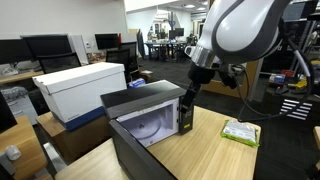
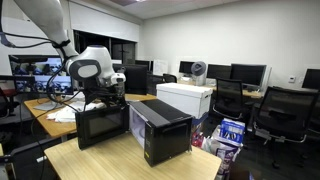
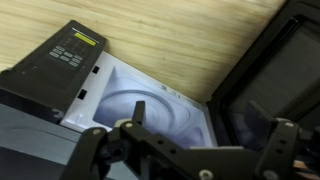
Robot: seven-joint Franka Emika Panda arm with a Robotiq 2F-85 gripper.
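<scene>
Standing on the light wooden bench point(image 1: 215, 158) is a black microwave point(image 1: 150, 98), which is seen in both exterior views and is placed close to a long edge of the bench rather than at its middle. Its door point(image 2: 100, 127) is swung fully open to one side, so that the pale cavity and the round turntable point(image 3: 150, 105) are exposed in the wrist view. The control panel point(image 3: 75, 50) is seen beside the cavity in that view.

A white box point(image 1: 85, 85) is set just beyond the bench edge behind the microwave, on a dark stack, and is not touched by anything of the robot.

The gripper point(image 1: 191, 97) is held in front of the microwave's open cavity, towards the door side, pointing down. Its jaws are spread wide and nothing is held between them. The fingertips point(image 3: 131, 140) hang clear of the casing.

A small green packet point(image 1: 241, 132) lies flat near the bench edge on the far side of the microwave from the white box, well apart from the gripper.
</scene>
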